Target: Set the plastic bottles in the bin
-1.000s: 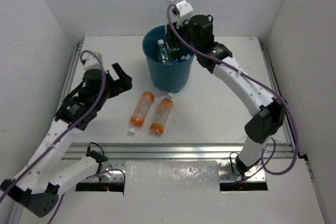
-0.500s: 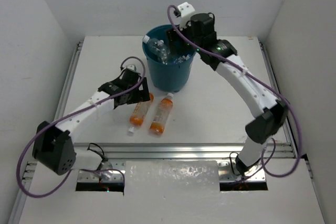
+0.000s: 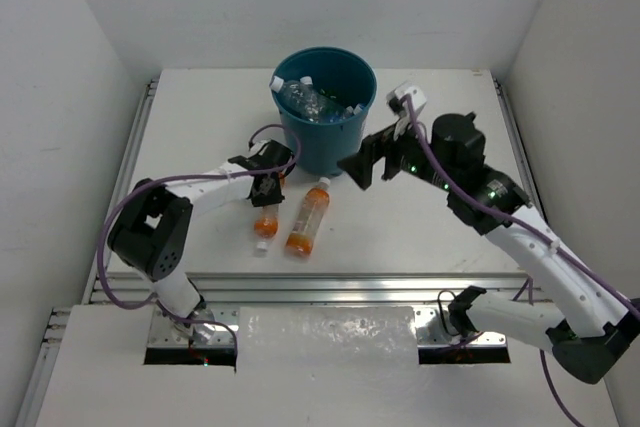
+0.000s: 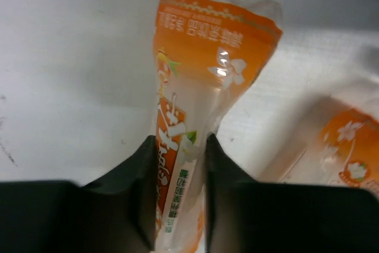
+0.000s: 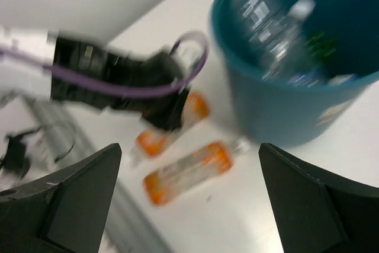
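Note:
Two orange plastic bottles lie side by side in front of the teal bin (image 3: 330,152). My left gripper (image 3: 268,187) is shut on the left orange bottle (image 3: 265,219), its black fingers (image 4: 139,188) squeezing the crumpled body (image 4: 213,57) on the table. The other orange bottle (image 3: 307,217) lies free just to its right (image 4: 349,152). Several clear bottles (image 3: 305,99) with white caps rest inside the bin (image 5: 284,105). My right gripper (image 3: 365,167) hovers open and empty beside the bin's right front, looking down on the free orange bottle (image 5: 186,170).
White walls close in the table on the left, back and right. A metal rail (image 3: 330,287) runs along the near edge. The left arm's purple cable (image 5: 189,69) loops close to the bin's left side.
My left arm swung in from the left and shut on the left orange bottle. My right arm pulled back from over the bin, where it let a bottle go, and now hangs lower and open.

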Motion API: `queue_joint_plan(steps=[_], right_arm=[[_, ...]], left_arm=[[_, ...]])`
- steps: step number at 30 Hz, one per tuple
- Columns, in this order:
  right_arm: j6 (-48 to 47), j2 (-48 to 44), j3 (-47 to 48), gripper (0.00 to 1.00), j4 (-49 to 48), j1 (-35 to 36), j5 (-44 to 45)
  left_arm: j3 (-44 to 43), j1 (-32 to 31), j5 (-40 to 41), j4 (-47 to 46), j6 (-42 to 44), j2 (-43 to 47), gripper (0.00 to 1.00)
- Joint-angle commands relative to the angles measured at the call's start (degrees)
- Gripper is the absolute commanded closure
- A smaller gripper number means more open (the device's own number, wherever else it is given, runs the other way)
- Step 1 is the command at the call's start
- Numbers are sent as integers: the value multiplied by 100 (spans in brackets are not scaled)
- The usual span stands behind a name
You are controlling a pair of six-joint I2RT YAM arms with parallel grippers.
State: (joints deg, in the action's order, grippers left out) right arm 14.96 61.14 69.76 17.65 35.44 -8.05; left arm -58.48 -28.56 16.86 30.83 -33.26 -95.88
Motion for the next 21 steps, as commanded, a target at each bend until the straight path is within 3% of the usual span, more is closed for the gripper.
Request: queue_joint_plan(steps=[1,4,7,10,11,16,21], right_arm=[[437,-217,-656,1,-517,331,-706],[481,-235,-1016,1,-683,718,-863],[972,-103,-1683,1,-1630,850,-1829],[1386,213,-2027,1,-2546,1131,-2148],[1439,440,-1949,1,-2660,1288,-2078],[1773,995,-1553,1,-3302,1466,-1832],[2002,1356,-1035,1,-3259,1492,-1384]], left_arm=[[126,-45,755,55,-558,67,96],[162,-45,1467,414,-971,936,100],[117,-150,1575,600,-964,2157,100],[188,-291,804,196,-700,3388,100],[249,-308,175,-83,-569,3870,100],[573,-326,-2015,-1155,-524,4734,100],[926,-317,-2881,-2010,-752,5192,100]])
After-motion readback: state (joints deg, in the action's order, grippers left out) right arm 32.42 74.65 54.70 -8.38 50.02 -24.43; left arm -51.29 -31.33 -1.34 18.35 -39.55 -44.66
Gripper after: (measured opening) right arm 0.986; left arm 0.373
